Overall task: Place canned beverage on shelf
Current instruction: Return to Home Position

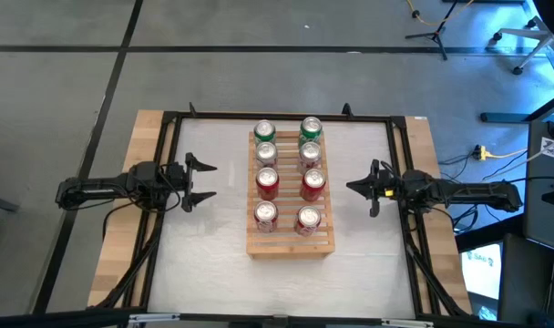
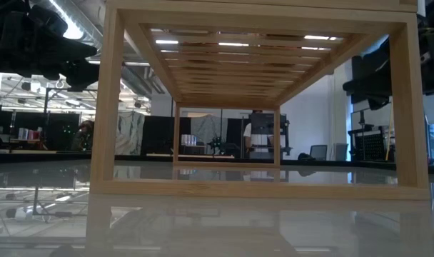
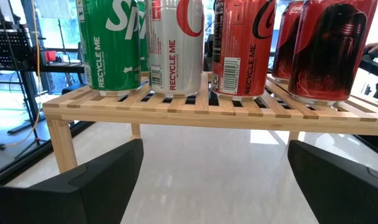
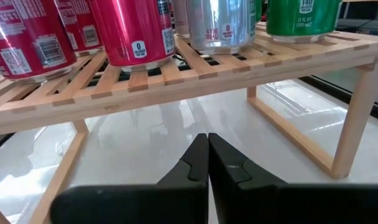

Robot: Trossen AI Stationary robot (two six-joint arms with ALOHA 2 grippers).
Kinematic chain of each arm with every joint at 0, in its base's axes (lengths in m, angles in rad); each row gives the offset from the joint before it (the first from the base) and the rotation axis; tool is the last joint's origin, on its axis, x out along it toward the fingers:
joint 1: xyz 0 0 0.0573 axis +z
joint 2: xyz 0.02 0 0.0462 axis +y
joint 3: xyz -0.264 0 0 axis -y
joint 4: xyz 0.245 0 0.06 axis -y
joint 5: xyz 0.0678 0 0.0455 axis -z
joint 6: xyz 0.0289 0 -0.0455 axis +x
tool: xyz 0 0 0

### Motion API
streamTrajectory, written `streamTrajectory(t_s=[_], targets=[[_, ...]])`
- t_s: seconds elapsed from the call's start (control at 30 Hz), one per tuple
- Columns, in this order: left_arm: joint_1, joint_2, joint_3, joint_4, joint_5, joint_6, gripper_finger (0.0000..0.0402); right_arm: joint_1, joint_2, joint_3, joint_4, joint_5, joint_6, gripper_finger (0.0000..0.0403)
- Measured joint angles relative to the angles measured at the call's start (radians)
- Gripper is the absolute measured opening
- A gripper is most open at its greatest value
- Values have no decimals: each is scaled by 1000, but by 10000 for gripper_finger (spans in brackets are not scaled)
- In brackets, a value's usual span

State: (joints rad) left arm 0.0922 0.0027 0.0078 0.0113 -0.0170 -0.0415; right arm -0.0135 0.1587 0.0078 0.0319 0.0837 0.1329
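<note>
Left gripper [image 1: 205, 180] fingers spread wide, empty; right gripper [image 1: 353, 188] fingers pressed together, empty. Shelf [image 1: 290, 244] holding eight cans [image 1: 267, 183] stands between the two sets of fingertips, touching neither.

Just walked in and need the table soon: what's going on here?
Nothing is being handled right now. Eight cans stand in two rows of four on the wooden shelf at mid-table. The left pincer hangs open to the shelf's left, the right pincer is shut to its right; both are empty and clear of the shelf.
</note>
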Motion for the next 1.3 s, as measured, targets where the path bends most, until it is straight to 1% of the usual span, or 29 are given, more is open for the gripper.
streamTrajectory(t_s=[0.2,0.53,1.17,1.3], targets=[[0,0,0,0,0,0,391,0,-35,0,-1,0,0,1],[0,0,0,0,0,0,391,0,-156,0,-2,1,0,1],[0,0,0,0,0,0,391,0,-156,-1,3,2,0,1],[0,0,0,0,0,0,391,0,-156,-1,2,2,-29,1]])
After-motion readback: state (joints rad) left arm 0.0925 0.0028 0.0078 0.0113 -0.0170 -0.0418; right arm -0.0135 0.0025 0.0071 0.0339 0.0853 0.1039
